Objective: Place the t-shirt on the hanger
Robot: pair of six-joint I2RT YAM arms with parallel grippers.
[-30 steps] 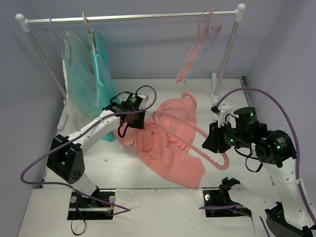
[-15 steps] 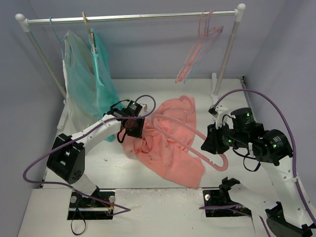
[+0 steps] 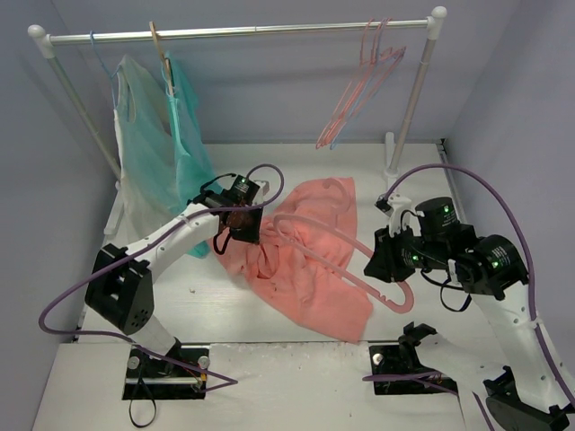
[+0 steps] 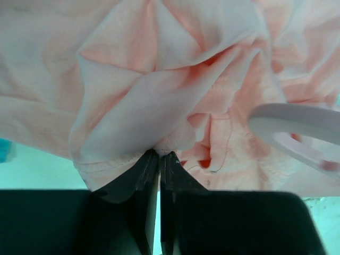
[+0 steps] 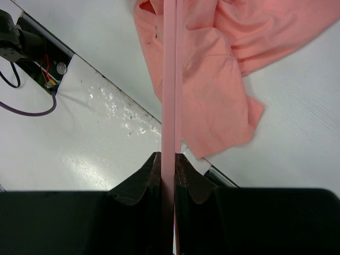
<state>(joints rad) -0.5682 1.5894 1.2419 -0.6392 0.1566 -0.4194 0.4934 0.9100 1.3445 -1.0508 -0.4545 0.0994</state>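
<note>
T-shirt only partly dealt with: my left gripper pinches its bunched hem right at fingertips, my right gripper clamps hanger bar stretching ahead over cloth (end not clearly inside). Threading both shoulders remains, as I judge it.

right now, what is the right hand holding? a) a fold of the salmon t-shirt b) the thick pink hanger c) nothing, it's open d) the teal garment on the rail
b: in the right wrist view the right hand is shut on the flat bar of the hanger, while it is the left hand that pinches the t-shirt.
</note>
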